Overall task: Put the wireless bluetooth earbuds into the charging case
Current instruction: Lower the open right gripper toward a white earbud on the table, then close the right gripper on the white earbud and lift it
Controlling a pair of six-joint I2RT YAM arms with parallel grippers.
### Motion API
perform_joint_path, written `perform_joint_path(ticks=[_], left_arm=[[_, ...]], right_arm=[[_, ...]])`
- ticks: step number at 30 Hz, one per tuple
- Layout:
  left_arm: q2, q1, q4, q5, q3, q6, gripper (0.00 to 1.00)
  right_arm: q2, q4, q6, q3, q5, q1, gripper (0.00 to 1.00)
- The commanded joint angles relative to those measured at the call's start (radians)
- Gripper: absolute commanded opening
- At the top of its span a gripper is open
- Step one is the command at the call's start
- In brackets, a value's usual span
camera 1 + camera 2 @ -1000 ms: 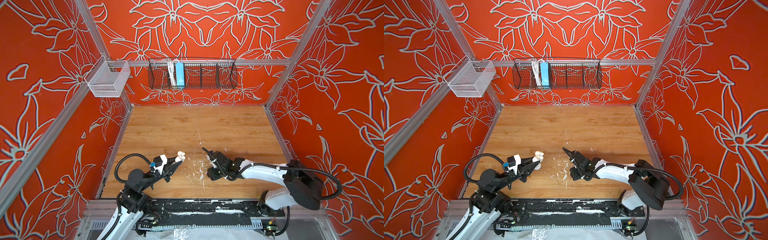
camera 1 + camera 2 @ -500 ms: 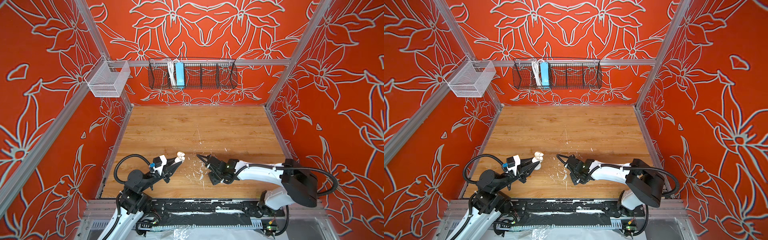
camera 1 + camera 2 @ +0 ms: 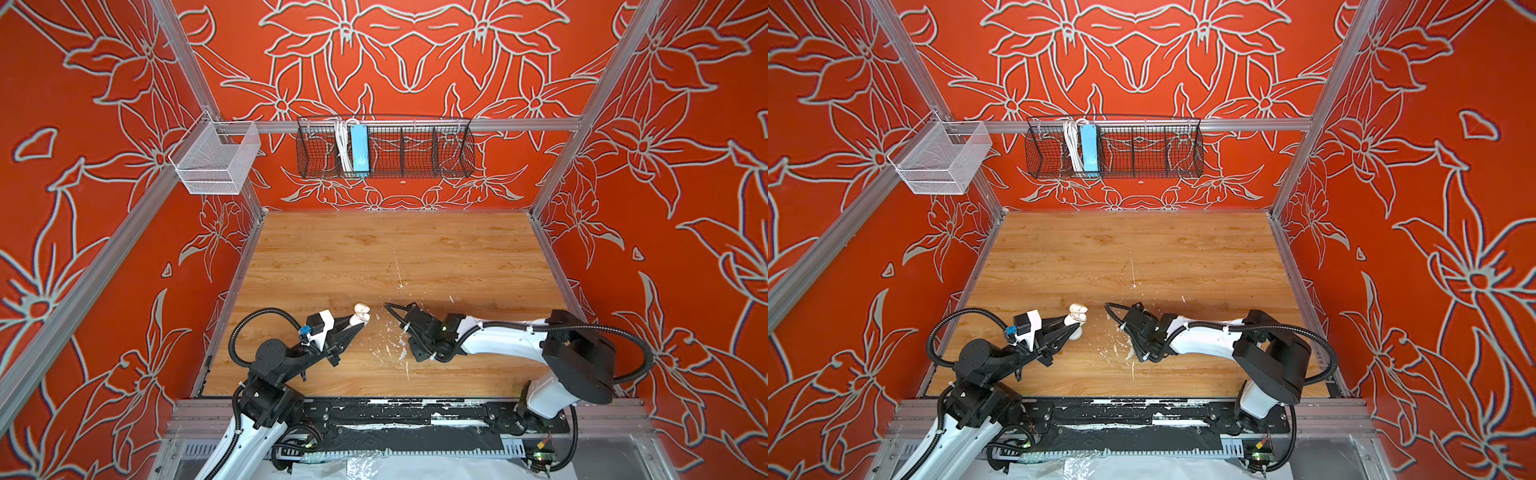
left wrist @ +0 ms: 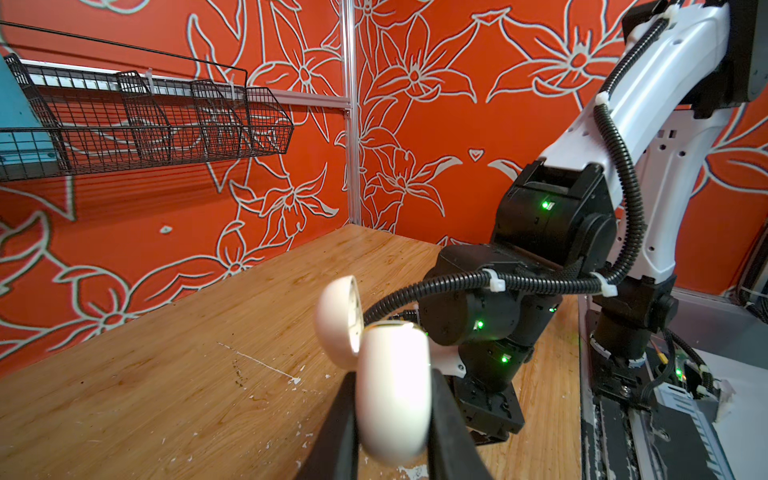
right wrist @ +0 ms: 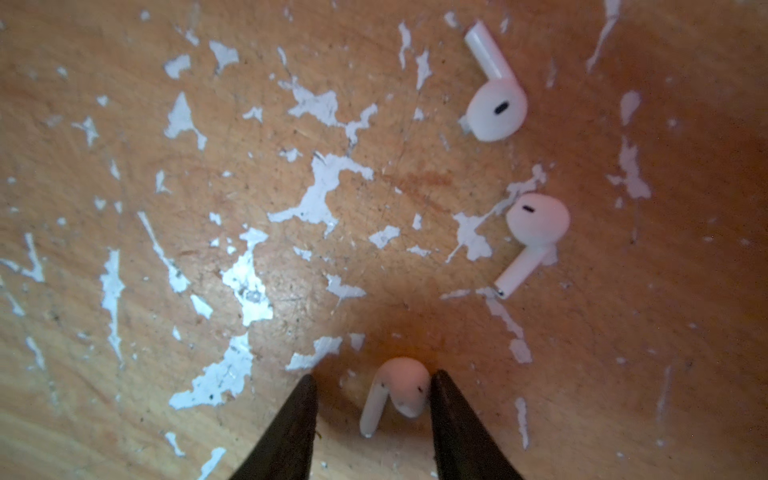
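The white charging case [image 4: 392, 386] hangs above the table with its lid [image 4: 336, 320] hinged open, and my left gripper [image 4: 392, 401] is shut on its body. Both top views show it left of centre [image 3: 360, 319] [image 3: 1076, 319]. My right wrist [image 3: 424, 332] points down at the table to the right of the case and hides its fingertips there. In the right wrist view my right gripper [image 5: 372, 390] stands open round one white earbud [image 5: 401, 386] lying on the wood; one finger touches its head, the other stands apart. Two more earbuds [image 5: 496, 104] [image 5: 536, 224] lie beyond.
White paint flecks [image 5: 324, 187] are scattered over the wooden table [image 3: 395, 249] around the earbuds. A black wire basket [image 3: 384, 147] holding a blue box hangs on the back wall, and a white mesh basket [image 3: 216, 160] hangs at the left. A black rail [image 3: 395, 415] runs along the front edge.
My right gripper has moved left toward the case and come down over the flecked patch, and its jaws have narrowed. The left arm and the case have stayed still.
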Motion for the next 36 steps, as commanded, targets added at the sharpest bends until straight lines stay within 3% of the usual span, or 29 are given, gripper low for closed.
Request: perform_joint_path(ticks=[1, 9, 16, 24, 30, 36], left_arm=[[-0.003, 0.005, 0.008, 0.003, 0.020, 0.009, 0.00], [-0.002, 0.004, 0.010, 0.005, 0.023, 0.008, 0.00], [0.000, 0.004, 0.010, 0.006, 0.023, 0.006, 0.00], [-0.002, 0.004, 0.010, 0.009, 0.023, 0.004, 0.00], [0.003, 0.005, 0.021, 0.016, 0.022, 0.003, 0.00], [0.052, 0.004, 0.107, 0.066, 0.009, 0.003, 0.00]], right_arm=[[0.029, 0.011, 0.037, 0.002, -0.021, 0.001, 0.45], [0.032, -0.007, 0.041, -0.007, 0.017, 0.004, 0.44], [0.064, -0.010, 0.035, -0.007, 0.026, 0.004, 0.26], [0.040, -0.002, 0.047, -0.023, 0.022, 0.004, 0.17], [-0.055, 0.015, 0.075, -0.044, 0.025, 0.011, 0.13], [-0.296, 0.114, 0.051, -0.039, 0.096, 0.024, 0.11]])
